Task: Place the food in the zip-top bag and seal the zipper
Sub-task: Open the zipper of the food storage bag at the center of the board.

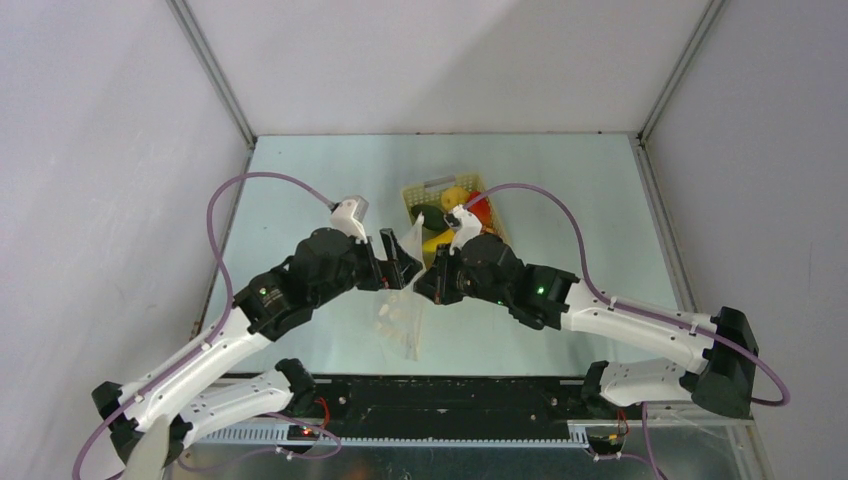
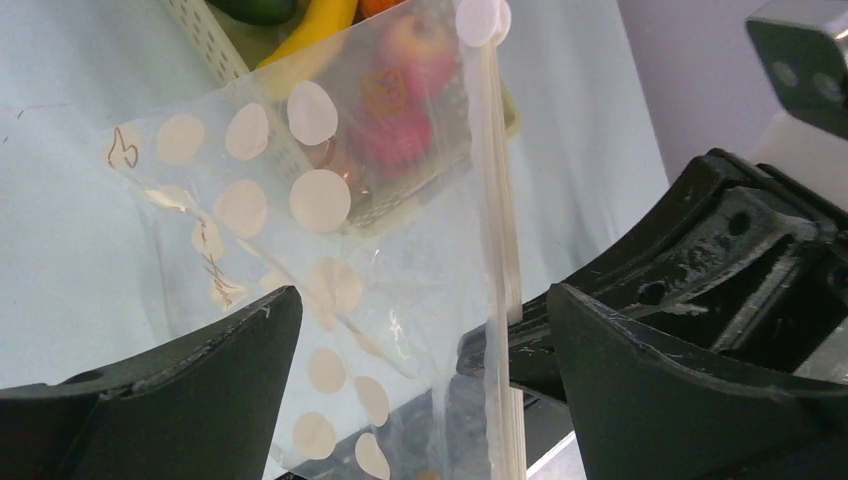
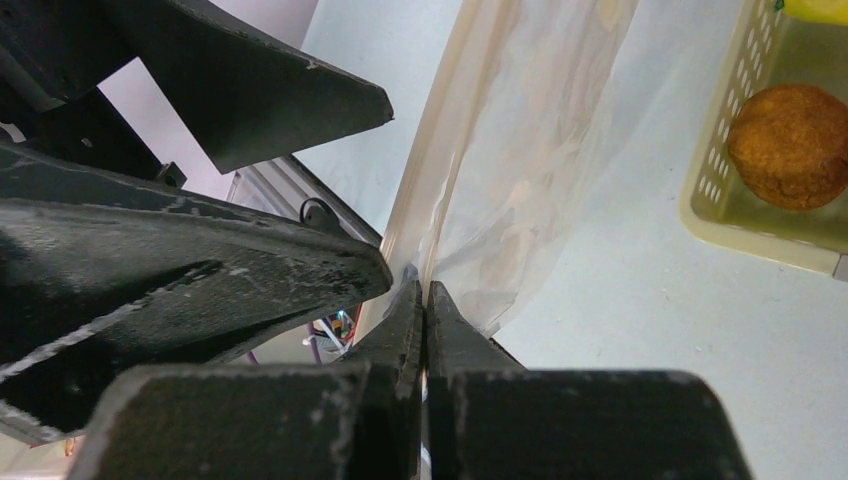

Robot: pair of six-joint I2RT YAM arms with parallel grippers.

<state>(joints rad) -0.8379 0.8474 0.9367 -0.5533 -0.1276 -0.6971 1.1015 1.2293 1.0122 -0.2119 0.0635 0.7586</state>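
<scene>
Apparently opening the mouth: right gripper [image 3: 425, 290] clamps the white zipper strip [image 2: 500, 200] of the clear polka-dotted plastic bag [image 2: 320, 200], hung between the arms; left gripper [image 2: 420, 300] gapes astride it. Toy food [image 1: 455, 196] sits in the yellow perforated basket [image 1: 425, 184]. Next: left should pinch the opposite lip.

Both arms bend inward, left hand [image 1: 400, 262] spread wide, right hand [image 1: 432, 283] pinched shut, tips nearly meeting.
</scene>
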